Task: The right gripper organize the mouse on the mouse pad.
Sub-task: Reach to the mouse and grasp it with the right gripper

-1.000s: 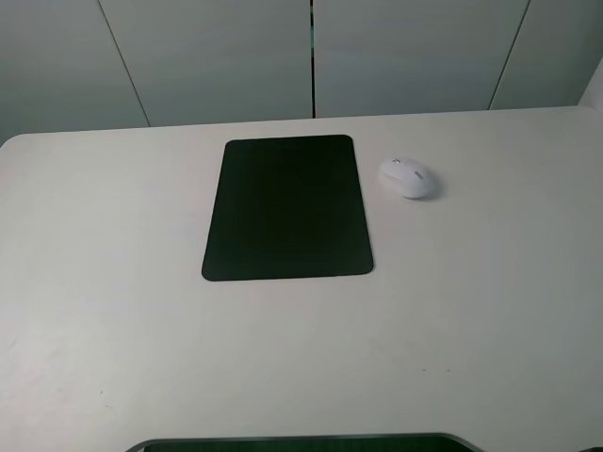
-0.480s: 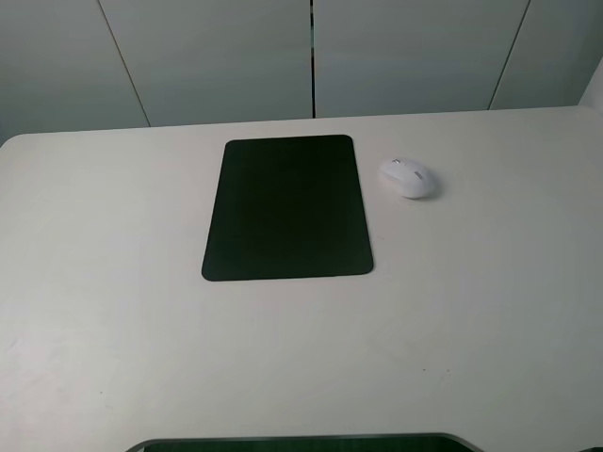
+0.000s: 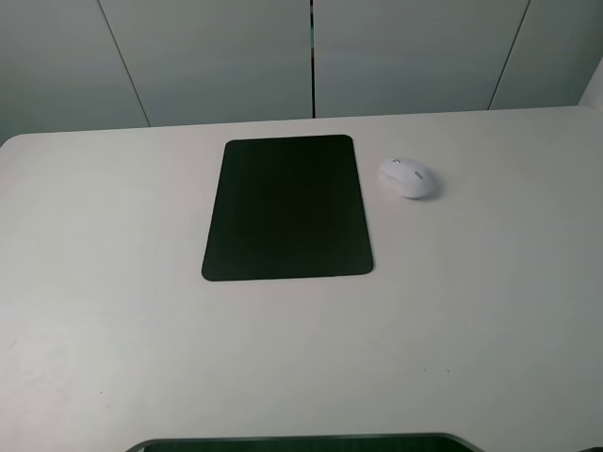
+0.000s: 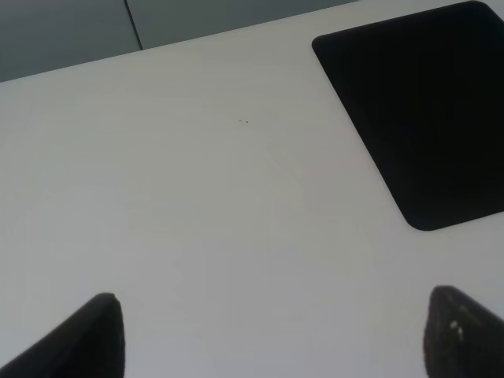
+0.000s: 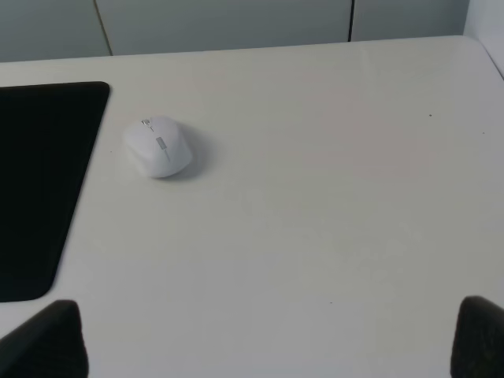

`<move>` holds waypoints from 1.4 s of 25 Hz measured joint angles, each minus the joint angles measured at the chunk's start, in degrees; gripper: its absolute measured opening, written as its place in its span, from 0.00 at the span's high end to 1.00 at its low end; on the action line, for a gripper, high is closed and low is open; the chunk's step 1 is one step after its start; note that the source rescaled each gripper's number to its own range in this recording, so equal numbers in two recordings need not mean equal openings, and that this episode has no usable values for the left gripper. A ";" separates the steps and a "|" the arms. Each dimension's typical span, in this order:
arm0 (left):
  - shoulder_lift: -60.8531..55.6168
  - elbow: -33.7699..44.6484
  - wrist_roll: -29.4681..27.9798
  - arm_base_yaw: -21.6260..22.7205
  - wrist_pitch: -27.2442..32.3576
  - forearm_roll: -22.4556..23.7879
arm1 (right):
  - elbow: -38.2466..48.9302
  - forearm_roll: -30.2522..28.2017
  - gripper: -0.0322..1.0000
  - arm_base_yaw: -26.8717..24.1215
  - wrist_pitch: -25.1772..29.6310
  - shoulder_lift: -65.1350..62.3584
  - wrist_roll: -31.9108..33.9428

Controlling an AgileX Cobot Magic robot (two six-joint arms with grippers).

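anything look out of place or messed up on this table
Only the mouse: it sits on the bare table just right of the mouse pad, apart from it, not on it. The pad lies flat; nothing looks spilled or damaged. The right claw is open, short of the mouse.

Office-like desk setup: white table (image 3: 471,311), grey wall panels (image 3: 217,56), mouse pad (image 3: 287,207), mouse (image 3: 407,177).

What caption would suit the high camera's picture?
White mouse lies on the table beside the black mouse pad.
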 joint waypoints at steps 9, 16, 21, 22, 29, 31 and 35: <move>0.00 0.00 0.00 0.00 0.00 0.00 | -0.93 0.43 0.00 0.00 1.36 3.39 0.00; 0.00 0.00 0.00 0.00 0.00 0.00 | -8.72 0.66 0.00 0.00 3.23 22.35 -0.32; 0.00 0.00 0.00 0.00 0.00 0.00 | -14.00 0.66 0.00 0.00 -0.06 36.98 0.00; 0.00 0.00 0.00 0.00 0.00 0.00 | -14.76 0.66 0.00 0.12 -0.57 40.51 0.36; 0.00 0.00 0.00 0.00 0.00 0.00 | -19.78 0.66 0.00 9.83 -1.71 57.74 0.77; 0.00 0.00 0.00 0.00 0.00 0.00 | -21.60 0.66 0.00 12.53 -2.11 61.65 0.77; 0.00 0.00 0.00 0.00 0.00 0.00 | -23.71 1.15 0.00 16.34 -1.94 69.20 1.10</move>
